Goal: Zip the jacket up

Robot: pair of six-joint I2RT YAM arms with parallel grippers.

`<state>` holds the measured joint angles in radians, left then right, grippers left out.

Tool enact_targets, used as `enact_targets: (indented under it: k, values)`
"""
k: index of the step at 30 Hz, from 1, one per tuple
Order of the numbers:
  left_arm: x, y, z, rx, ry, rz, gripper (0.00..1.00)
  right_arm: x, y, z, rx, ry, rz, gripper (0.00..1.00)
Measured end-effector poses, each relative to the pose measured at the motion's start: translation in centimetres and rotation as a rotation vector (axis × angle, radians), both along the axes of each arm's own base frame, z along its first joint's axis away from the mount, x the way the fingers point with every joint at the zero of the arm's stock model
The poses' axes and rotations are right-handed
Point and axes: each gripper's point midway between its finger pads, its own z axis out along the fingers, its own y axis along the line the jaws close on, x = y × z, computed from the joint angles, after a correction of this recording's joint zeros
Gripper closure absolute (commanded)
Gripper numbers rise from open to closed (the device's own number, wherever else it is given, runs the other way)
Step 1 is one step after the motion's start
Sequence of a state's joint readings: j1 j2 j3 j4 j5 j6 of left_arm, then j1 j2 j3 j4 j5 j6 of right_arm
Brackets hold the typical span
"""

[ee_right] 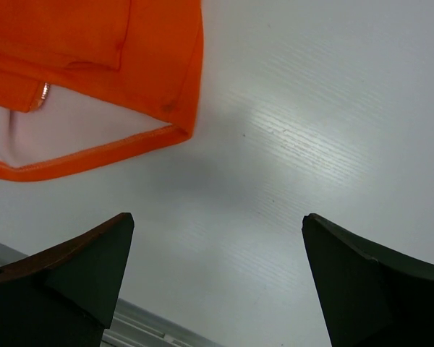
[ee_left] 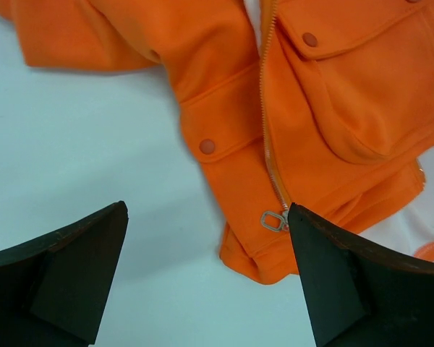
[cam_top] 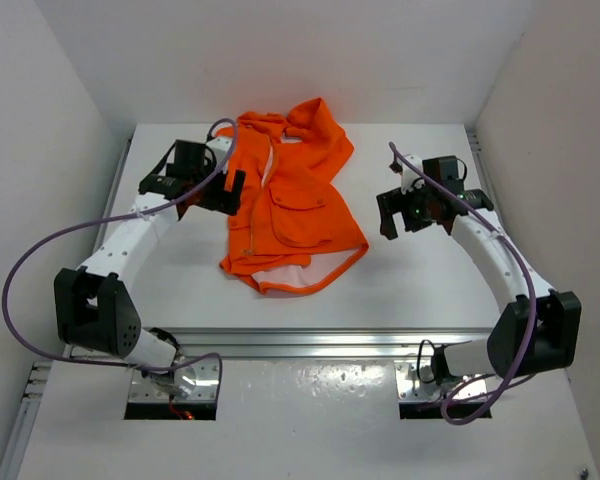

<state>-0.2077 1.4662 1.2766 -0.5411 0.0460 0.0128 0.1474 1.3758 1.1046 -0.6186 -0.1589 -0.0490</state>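
I see the white tabletop [cam_top: 180, 285] with the jacket [cam_top: 300, 205] lying on it front side up, about midway between the two arms and toward the far side. It is bright orange and rumpled, and pale lining shows along the hem nearest the arm bases. The left arm [cam_top: 130, 235] reaches in from the left. The left jaws are spread wide with nothing between them, hanging over the jacket's lower left edge. The right arm [cam_top: 490, 255] stops to the right of the jacket and well clear of it. The right jaws are also wide apart and empty over bare tabletop, and that wrist camera catches only a corner of the hem at its upper left. On the jacket's front I can see a big flap pocket [ee_left: 362, 94] on one side of the zipper and a smaller flap [ee_left: 217, 119] on the other. The zipper [ee_left: 266, 108] runs down between them, and pale lining shows in a gap beside it at the top of the left wrist view. The metal slider [ee_left: 275, 220] sits low, close to the hem and just beside one dark finger [ee_left: 347, 282]. I cannot tell if they touch. The big pocket's flap carries two round snaps, the smaller flap one.
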Motion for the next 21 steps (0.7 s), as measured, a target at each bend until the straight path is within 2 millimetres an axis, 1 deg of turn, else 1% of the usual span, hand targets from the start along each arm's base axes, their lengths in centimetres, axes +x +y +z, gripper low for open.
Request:
enact_targets:
  k: [3, 7, 8, 11, 12, 15, 16, 18, 19, 20, 21]
  values:
    - [-0.3, -0.4, -0.6, -0.055, 0.038, -0.044, 0.09, -0.4, 0.2, -0.4, 0.001, 0.029, 0.019, 0.00]
    - [-1.0, -0.4, -0.9, -0.119, 0.064, -0.073, 0.16, -0.7, 0.6, -1.5, 0.018, 0.091, 0.032, 0.00]
    - [-1.4, -0.4, -1.3, -0.141, 0.074, -0.075, 0.17, -0.9, 0.7, -1.8, 0.025, 0.108, 0.037, 0.00]
    - [-2.9, -0.4, -2.9, -0.201, 0.118, -0.078, 0.21, -1.4, 1.0, -2.1, 0.047, 0.139, 0.047, 0.06]
    - [-3.3, -0.6, -3.5, -0.221, 0.134, -0.084, 0.21, -1.5, 1.2, -2.1, 0.056, 0.146, 0.051, 0.07]
    - [-4.3, -1.3, -5.1, -0.271, 0.171, -0.101, 0.21, -1.8, 1.8, -2.0, 0.089, 0.158, 0.065, 0.07]
    - [-4.5, -1.5, -5.3, -0.287, 0.179, -0.109, 0.23, -1.9, 2.0, -2.0, 0.103, 0.162, 0.069, 0.07]
    - [-4.6, -2.2, -5.2, -0.320, 0.184, -0.127, 0.28, -2.1, 2.4, -1.9, 0.126, 0.170, 0.077, 0.07]
    - [-4.4, -2.5, -5.1, -0.338, 0.181, -0.139, 0.30, -2.2, 2.7, -1.9, 0.141, 0.174, 0.081, 0.07]
    - [-4.2, -2.8, -5.1, -0.353, 0.179, -0.149, 0.34, -2.2, 2.8, -1.9, 0.150, 0.179, 0.083, 0.07]
    - [-4.0, -3.1, -5.3, -0.368, 0.184, -0.155, 0.35, -2.3, 3.1, -1.9, 0.164, 0.187, 0.085, 0.07]
